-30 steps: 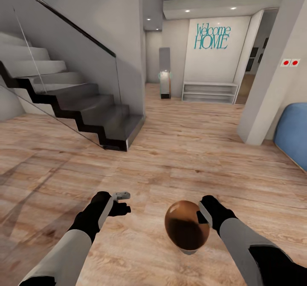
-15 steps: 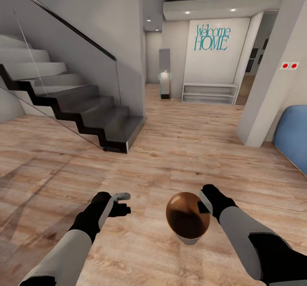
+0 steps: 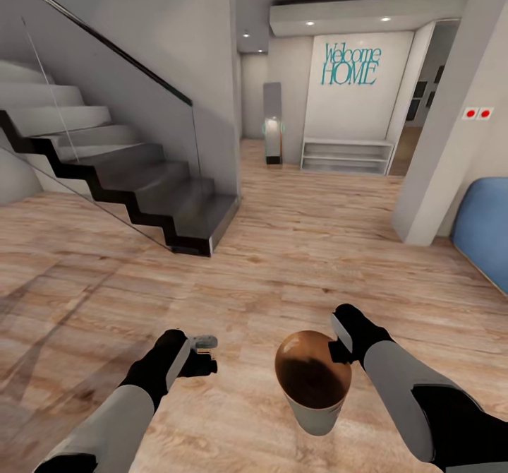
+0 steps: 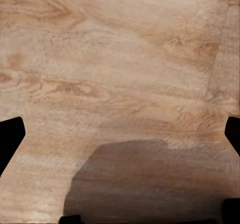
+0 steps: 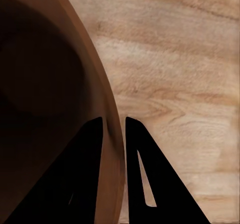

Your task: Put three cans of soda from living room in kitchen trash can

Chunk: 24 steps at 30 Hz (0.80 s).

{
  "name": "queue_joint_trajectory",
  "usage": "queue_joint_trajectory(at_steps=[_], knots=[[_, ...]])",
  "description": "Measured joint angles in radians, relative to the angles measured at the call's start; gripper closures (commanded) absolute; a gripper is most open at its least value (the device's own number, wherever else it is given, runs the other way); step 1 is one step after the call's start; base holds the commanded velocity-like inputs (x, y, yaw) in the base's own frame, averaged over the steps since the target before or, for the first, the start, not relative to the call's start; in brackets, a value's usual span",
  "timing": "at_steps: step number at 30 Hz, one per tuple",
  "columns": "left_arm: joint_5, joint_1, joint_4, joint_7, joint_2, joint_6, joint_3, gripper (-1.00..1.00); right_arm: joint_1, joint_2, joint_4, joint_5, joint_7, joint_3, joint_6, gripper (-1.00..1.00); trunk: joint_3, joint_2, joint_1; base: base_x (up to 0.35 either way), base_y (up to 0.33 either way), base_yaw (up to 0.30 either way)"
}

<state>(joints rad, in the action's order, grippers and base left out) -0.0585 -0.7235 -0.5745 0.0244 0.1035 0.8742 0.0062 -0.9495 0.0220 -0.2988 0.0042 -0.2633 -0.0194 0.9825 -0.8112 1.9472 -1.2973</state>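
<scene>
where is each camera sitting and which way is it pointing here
Head view: on the robot's head, looking forward and down a hallway with a staircase; both arms show, the right gripper pinching the trash can rim.
Left wrist view: on the left arm, facing the wood floor; dark fingertips at the edges.
Right wrist view: along two dark fingers straddling the rim.
Shared: the trash can shows in head and right wrist views.

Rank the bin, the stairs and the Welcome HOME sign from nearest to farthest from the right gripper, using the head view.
1. Bin: pinched at its rim by the right gripper.
2. Stairs: ahead, to the left.
3. Sign: on the far wall.
</scene>
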Motion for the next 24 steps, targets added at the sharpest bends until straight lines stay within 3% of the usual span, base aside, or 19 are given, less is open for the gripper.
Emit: queue_joint_trajectory(at_steps=[11, 20, 24], knots=[[0.001, 0.001, 0.072, 0.003, -0.001, -0.058, 0.0, -1.0, 0.001, 0.003, -0.002, 0.004, 0.0, 0.002, 0.014, 1.0, 0.035, -0.077, 0.042, 0.0, 0.0, 0.0], [-0.002, 0.001, 0.212, 0.01, -0.001, -0.126, 0.0, -1.0, 0.003, 0.007, -0.002, 0.004, 0.0, 0.005, 0.013, 1.0, 0.063, -0.14, 0.077, 0.0, 0.0, 0.0], [-0.004, 0.001, 0.222, 0.012, -0.001, -0.136, 0.001, -1.0, 0.004, 0.008, -0.002, 0.002, 0.0, 0.004, 0.013, 1.0, 0.075, -0.168, 0.092, 0.0, 0.0, 0.0]])
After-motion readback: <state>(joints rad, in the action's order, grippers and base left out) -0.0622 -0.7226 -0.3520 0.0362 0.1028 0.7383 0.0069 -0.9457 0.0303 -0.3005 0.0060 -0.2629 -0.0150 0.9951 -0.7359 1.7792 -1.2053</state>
